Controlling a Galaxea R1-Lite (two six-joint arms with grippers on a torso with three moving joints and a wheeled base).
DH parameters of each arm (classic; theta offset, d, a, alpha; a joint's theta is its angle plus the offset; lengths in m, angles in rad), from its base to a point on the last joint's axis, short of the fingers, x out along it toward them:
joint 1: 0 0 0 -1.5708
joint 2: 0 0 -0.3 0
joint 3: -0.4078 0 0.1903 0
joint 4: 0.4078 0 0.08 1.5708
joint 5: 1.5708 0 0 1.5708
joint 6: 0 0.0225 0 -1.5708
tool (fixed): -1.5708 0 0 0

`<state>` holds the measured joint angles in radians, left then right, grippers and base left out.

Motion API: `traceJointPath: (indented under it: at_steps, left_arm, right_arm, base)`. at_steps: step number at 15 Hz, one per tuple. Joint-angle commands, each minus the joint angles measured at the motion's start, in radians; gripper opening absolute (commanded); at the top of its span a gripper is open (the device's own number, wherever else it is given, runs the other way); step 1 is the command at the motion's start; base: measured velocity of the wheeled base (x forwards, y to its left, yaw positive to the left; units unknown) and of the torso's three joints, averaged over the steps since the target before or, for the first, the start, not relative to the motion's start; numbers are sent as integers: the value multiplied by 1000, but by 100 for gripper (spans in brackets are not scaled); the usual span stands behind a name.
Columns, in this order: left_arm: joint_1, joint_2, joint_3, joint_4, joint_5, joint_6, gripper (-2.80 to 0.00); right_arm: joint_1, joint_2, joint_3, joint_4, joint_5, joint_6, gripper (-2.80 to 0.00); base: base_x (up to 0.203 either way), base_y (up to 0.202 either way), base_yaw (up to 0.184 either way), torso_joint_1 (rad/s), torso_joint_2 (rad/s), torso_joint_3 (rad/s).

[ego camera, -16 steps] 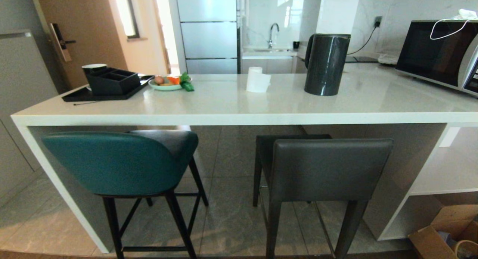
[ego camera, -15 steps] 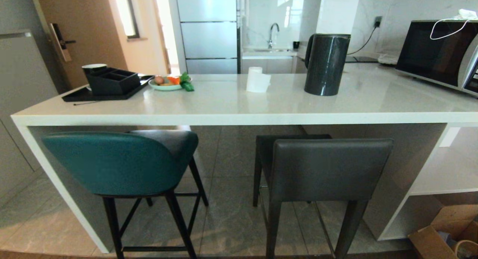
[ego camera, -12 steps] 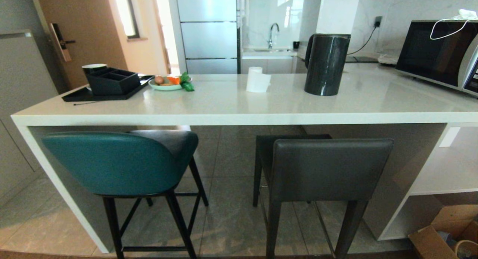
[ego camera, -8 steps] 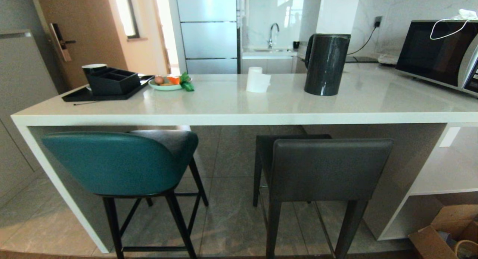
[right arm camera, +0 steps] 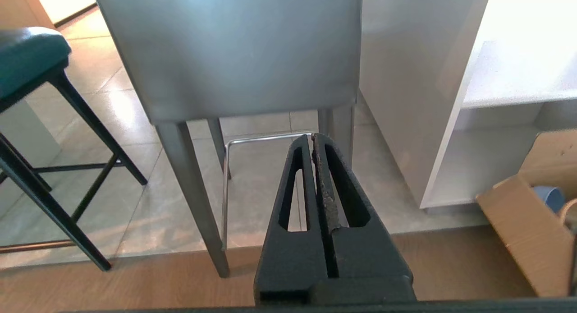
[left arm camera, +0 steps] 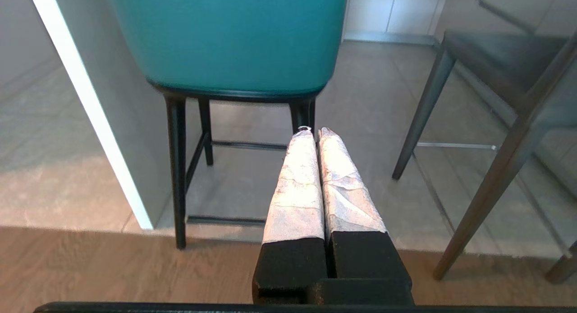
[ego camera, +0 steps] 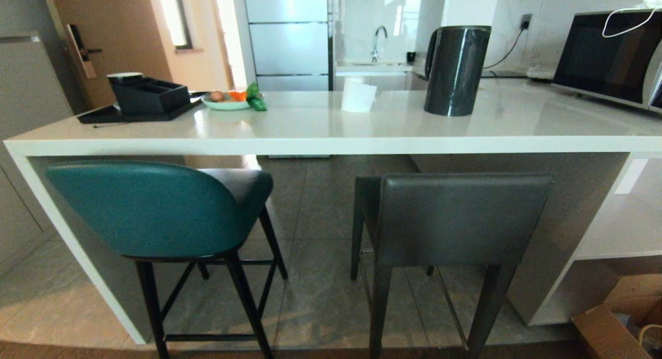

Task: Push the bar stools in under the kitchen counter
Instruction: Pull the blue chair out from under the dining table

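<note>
Two bar stools stand at the near edge of the kitchen counter [ego camera: 331, 141], seats partly under its slab and backrests toward me. The teal stool [ego camera: 150, 209] with thin black legs is on the left; the dark grey boxy stool [ego camera: 460, 219] is on the right. Neither arm appears in the head view. My left gripper [left arm camera: 314, 131] is shut and empty, hanging short of the teal stool [left arm camera: 225, 38], below its backrest. My right gripper [right arm camera: 312, 137] is shut and empty, short of the grey stool [right arm camera: 234, 51].
On the counter stand a black kettle [ego camera: 456, 70], a paper roll [ego camera: 358, 96], a plate of vegetables [ego camera: 227, 100], a black tray organiser [ego camera: 142, 98] and a microwave [ego camera: 610, 54]. A cardboard box [ego camera: 615, 328] sits on the floor by the white shelf [ego camera: 620, 229].
The whole head view has shifted: the counter top and the stools sit higher in the picture and look nearer, so the camera has sunk. The stools have not moved relative to the counter.
</note>
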<state>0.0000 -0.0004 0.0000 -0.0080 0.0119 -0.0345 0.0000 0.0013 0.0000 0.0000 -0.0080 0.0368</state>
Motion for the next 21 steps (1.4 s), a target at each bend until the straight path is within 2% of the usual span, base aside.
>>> traceJointPath:
  at_steps: [1,7,21]
  left_arm:
    - [0,0,5,-1,0,-1,-280]
    - [0,0,3,-1,-3,2,-280]
    - [0,0,3,-3,-1,2,-280]
  right_arm:
    - [0,2,5,0,0,-2,-280]
    - [0,2,5,0,0,0,-280]
    - [0,2,5,0,0,0,-280]
  base:
    - [0,0,0,-154,461,300]
    - [0,0,0,-118,402,278]
    - [0,7,0,-5,20,15]
